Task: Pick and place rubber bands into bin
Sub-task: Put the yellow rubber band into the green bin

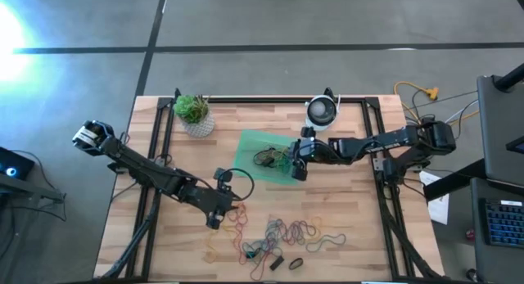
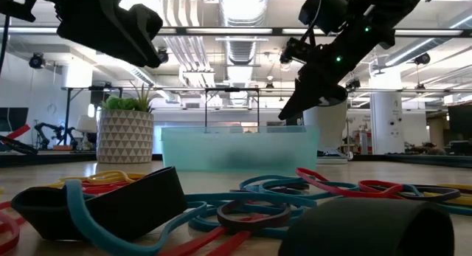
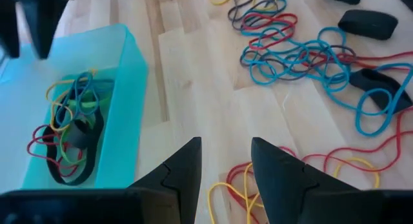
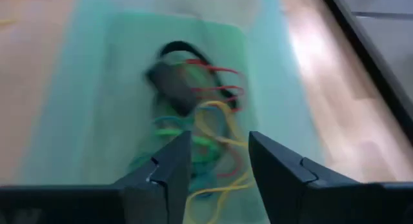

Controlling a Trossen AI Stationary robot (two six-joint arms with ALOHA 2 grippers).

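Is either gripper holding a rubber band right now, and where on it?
Neither. The right gripper is open above the translucent green plastic bin; the left gripper is open too.

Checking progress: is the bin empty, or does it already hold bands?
Not empty. The bin holds a small tangle of bands in several colours; many more bands lie loose on the table.

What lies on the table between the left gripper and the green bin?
In the high view, only bare wood and the left wrist's black cable loop separate the left gripper from the bin; the loose rubber bands lie to its other side.
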